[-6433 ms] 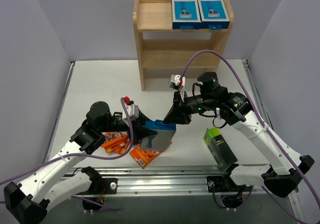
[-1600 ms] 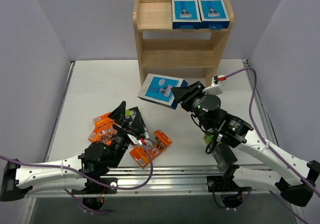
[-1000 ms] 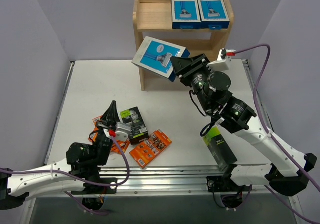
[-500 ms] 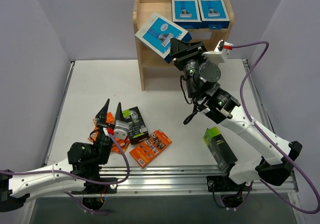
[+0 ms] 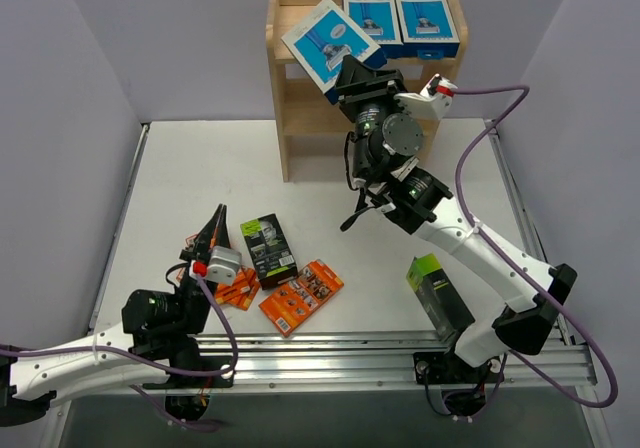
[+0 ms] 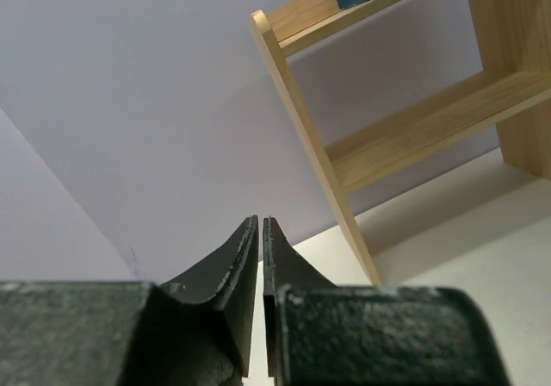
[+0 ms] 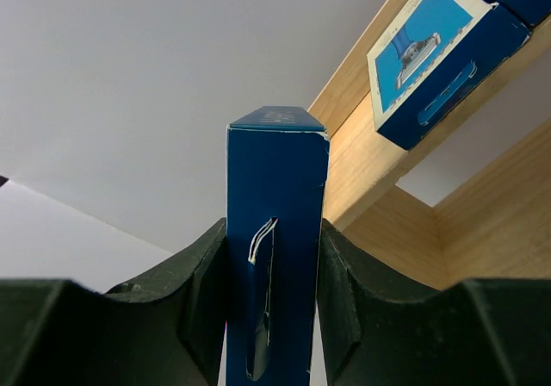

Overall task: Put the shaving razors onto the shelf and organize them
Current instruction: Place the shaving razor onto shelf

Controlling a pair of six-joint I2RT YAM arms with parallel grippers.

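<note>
While the right fingers (image 7: 202, 291) pinched a blue razor box (image 5: 326, 36) by its broad faces, the box hung tilted at the top tier of the shelf (image 5: 300, 108), just left of two blue boxes (image 5: 400, 18) lying there. The left fingers (image 6: 232, 274) pointed upward, almost pressed together and empty, near orange packs (image 5: 303, 296) and a black-and-green box (image 5: 268, 250) on the tabletop (image 5: 200, 168).

Plain pale lavender-grey walls (image 5: 180, 38) close in the white worktop (image 5: 200, 168) at 9, 12 and 3 o'clock. A silver metal rail (image 5: 330, 353) runs along its 6 o'clock edge, and the light is soft and even.
</note>
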